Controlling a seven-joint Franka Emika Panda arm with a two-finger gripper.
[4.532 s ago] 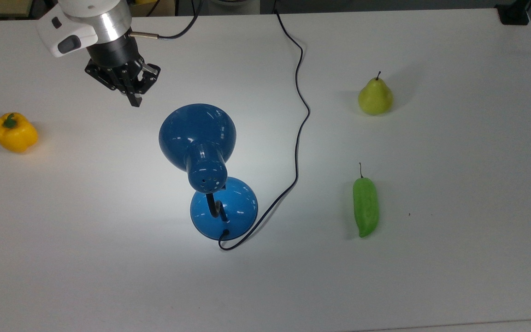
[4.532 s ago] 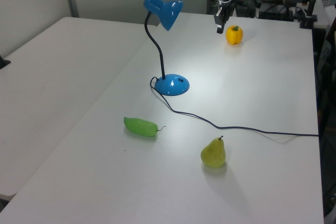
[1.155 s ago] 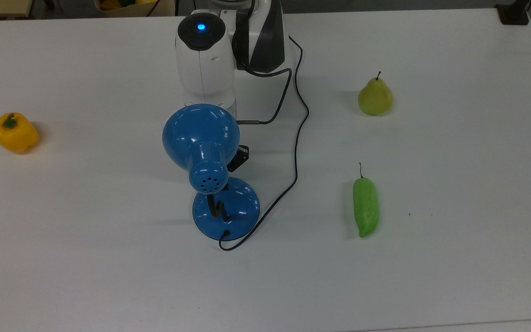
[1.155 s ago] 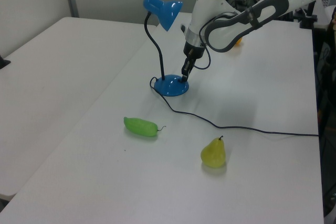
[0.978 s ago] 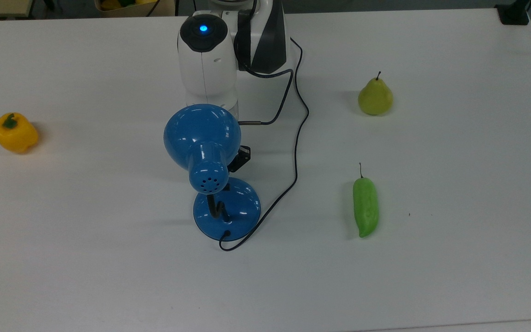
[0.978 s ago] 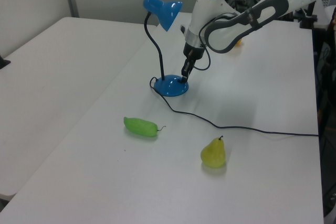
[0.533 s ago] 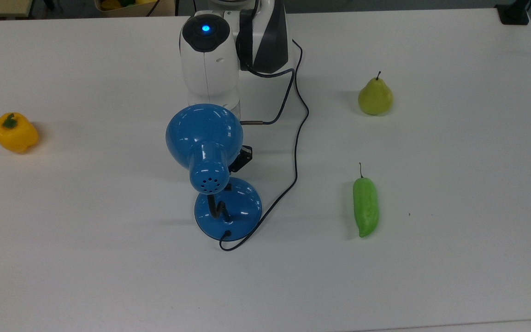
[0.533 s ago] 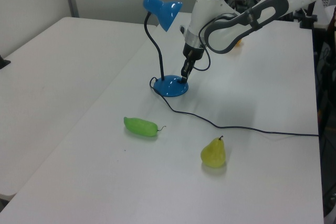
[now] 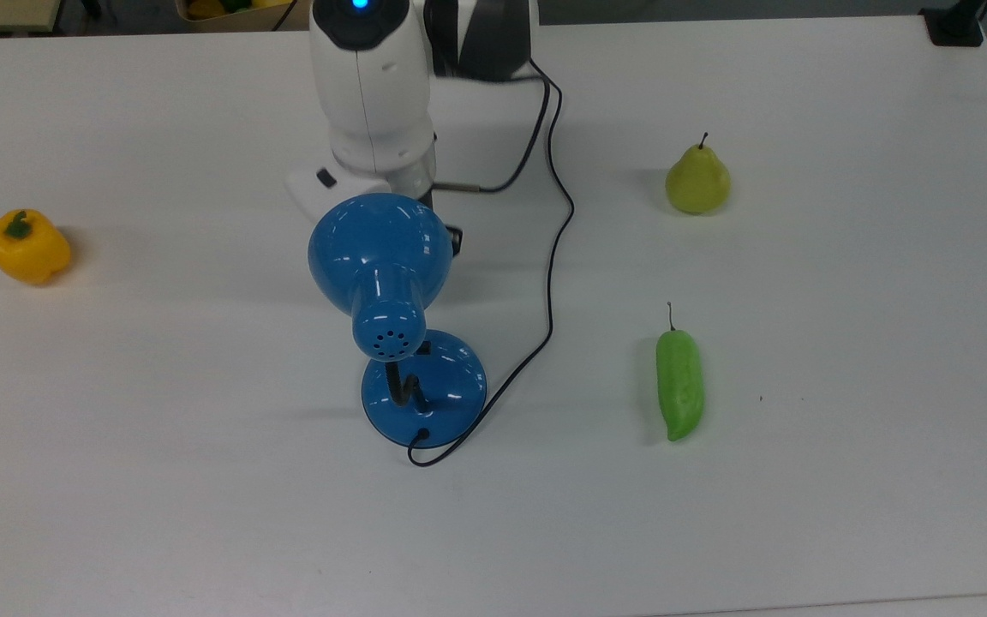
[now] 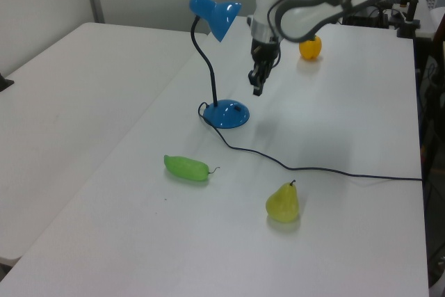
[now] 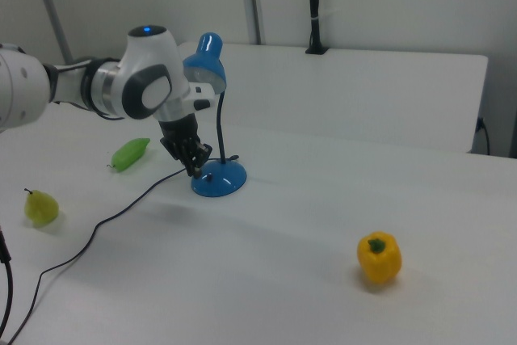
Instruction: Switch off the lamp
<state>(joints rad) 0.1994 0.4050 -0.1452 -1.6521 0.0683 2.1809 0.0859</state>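
plainly, the lamp (image 9: 380, 274) stands near the middle of the white desk (image 9: 845, 480), its round blue base (image 10: 227, 113) flat on the surface and its shade (image 10: 217, 15) held up on the bent black neck (image 10: 206, 60). no bright pool of light falls on the desk beneath the shade, so by my reading the lamp looks switched off and the press on the base is likely done. a small dark switch (image 10: 240, 108) sits on the base's top, on the side toward the arm. the thin black cord (image 10: 334, 170) runs from the base across the desk.

the pincer (image 10: 258, 83) hangs above the desk, just beside the base and clear of it, on the left view's right. its fingers look drawn close together with nothing between them.

further out lie a green pepper (image 9: 679, 384), a pear (image 9: 697, 178) and a yellow bell pepper (image 9: 27, 246), all well apart from the lamp.

the step in hand reads as the retreat. the next move calls for lifting the arm (image 10: 313, 5) away without brushing the shade, neck or cord.
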